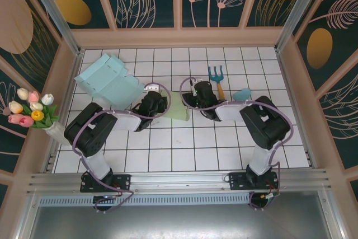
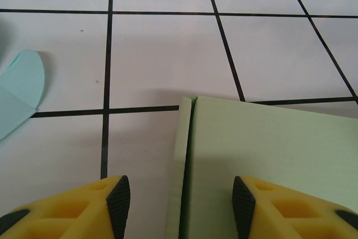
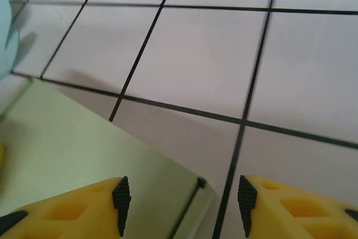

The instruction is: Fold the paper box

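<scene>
Two arms flank the green paper box (image 1: 178,107), which lies flat on the table (image 1: 168,149) near its centre, right between them. On the left gripper (image 2: 182,208) the jaws are apart, straddling the box's edge and narrow side flap. The pads (image 2: 118,202) are clear of the card, nothing grasped. On the right gripper (image 3: 183,205) the jaws are also apart, over the box's far corner, nothing held.

Risks (my read):
- Card slides instead of folding, since thin sheet on smooth tile has no anchor if only one side pushes.
- Crease lands off the score line if a finger catches the panel, not the flap, giving a crooked wall.
- Flap may buckle or tear at the corner notch if pinched hard.
- Wrists are v. close together, so they could bump when both close in.
- Left arm's elbow sits near the light-blue box (image 1: 109,85) and could nudge it.

Materials etc:
- Green box: pale matte card, thin, straight edges, scored flap, small notch at the corner.
- Light-blue box: looks like similar card, unfolded, w/ a rounded tab.
- Table: white glossy squares, black grid lines.
- Fingers: yellow plastic w/ ribbed cut-outs, black rubbery pads.
</scene>
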`<state>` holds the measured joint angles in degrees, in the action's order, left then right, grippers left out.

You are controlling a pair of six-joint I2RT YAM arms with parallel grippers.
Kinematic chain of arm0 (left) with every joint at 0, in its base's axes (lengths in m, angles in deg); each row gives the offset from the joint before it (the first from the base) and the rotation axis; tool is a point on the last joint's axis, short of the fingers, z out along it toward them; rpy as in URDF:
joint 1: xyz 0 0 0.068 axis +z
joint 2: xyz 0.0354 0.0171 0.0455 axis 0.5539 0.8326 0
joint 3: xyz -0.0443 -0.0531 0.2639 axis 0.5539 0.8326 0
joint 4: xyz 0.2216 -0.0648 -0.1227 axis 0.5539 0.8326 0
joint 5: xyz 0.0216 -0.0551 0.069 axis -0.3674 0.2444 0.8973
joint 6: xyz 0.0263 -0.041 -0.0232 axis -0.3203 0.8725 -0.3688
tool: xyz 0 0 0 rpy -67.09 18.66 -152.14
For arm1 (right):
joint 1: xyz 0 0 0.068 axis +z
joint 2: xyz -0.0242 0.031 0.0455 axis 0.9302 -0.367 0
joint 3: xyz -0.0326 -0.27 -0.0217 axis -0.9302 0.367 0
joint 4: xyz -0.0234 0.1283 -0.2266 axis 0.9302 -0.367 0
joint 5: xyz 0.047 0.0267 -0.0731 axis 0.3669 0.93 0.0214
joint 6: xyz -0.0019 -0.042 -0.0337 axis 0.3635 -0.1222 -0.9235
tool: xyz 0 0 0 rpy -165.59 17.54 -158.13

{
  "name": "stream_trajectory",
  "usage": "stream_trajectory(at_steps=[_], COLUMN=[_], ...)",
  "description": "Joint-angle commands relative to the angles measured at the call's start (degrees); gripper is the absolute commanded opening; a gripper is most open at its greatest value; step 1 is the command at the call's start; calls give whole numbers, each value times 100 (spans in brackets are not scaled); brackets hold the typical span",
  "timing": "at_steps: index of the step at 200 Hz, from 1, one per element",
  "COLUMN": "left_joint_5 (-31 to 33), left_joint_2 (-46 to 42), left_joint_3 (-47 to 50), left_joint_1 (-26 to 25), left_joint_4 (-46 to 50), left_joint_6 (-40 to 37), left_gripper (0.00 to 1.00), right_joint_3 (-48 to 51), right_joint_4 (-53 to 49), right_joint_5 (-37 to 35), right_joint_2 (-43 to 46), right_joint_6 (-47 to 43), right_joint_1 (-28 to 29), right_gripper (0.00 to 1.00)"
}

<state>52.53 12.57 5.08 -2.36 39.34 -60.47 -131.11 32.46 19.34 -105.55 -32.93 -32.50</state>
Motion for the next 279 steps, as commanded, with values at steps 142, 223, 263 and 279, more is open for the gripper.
stream_trajectory(at_steps=[142,223,263,279], left_joint_5=[-290,-270,-463,-678], left_joint_2=[-240,-1416,-1554,-1469], left_joint_3=[275,318,33,-41], left_joint_1=[35,33,35,37], left_joint_4=[247,674,1826,1987], left_joint_6=[166,1208,2182,2346], left_gripper=[53,99,99,99], right_joint_3=[458,702,645,667], right_joint_4=[529,863,775,802], right_joint_5=[881,806,757,727], right_joint_2=[-182,-337,-424,-422], right_joint_6=[1710,1791,1730,1730], right_joint_1=[-28,24,37,38], right_gripper=[47,45,45,45])
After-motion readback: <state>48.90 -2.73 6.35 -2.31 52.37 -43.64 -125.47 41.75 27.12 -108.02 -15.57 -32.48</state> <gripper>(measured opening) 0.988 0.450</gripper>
